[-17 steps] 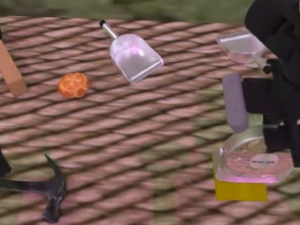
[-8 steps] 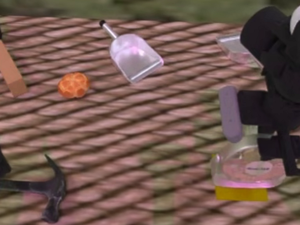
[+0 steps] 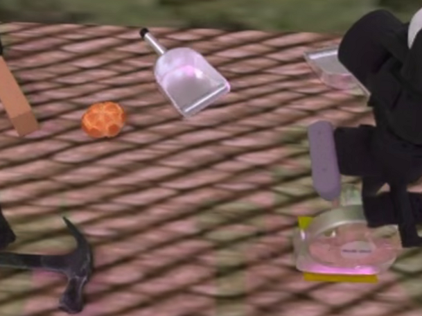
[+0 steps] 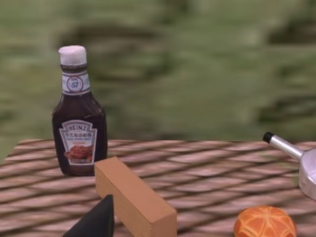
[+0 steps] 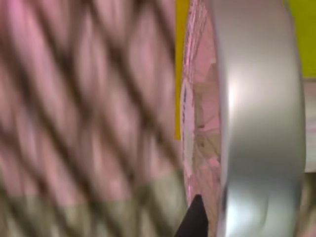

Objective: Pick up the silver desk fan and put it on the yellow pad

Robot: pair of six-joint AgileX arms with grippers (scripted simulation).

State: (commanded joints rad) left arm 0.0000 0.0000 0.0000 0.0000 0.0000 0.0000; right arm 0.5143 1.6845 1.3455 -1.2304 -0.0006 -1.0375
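Near the worktop's right edge, the right gripper [image 3: 393, 216] has its jaws open around the shiny silver metal desk fan [image 3: 343, 246], low over the flat bright yellow square pad [image 3: 340, 277]. Released now, the fan has come down on the pad, though it overhangs the pad's edges. The left arm sits parked at the left edge; its jaws' state I cannot tell.

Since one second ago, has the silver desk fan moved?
Yes. In the top view the silver desk fan has shifted toward the bottom edge, now covering most of the yellow pad, with the right gripper alongside it.
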